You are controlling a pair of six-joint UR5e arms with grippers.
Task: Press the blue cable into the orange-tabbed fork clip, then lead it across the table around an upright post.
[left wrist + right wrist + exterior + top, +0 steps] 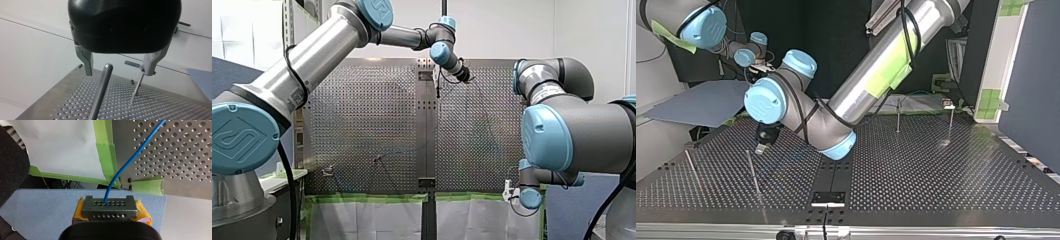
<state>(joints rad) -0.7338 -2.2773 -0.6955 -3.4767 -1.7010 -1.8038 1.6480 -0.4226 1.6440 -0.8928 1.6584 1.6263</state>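
Perforated table (160,105) beneath left gripper (119,72), fingers (87,60) spread, upright post (101,92) seen between them, base cut off. Right gripper (109,203) pinching blue cable (125,167), running toward 1 o'clock, far end cut off.

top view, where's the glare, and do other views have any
Top view: a bright streak runs down my left arm, on its silver tube. Front view: the table shows patchy sheen. Left wrist view: a highlight tops the post.
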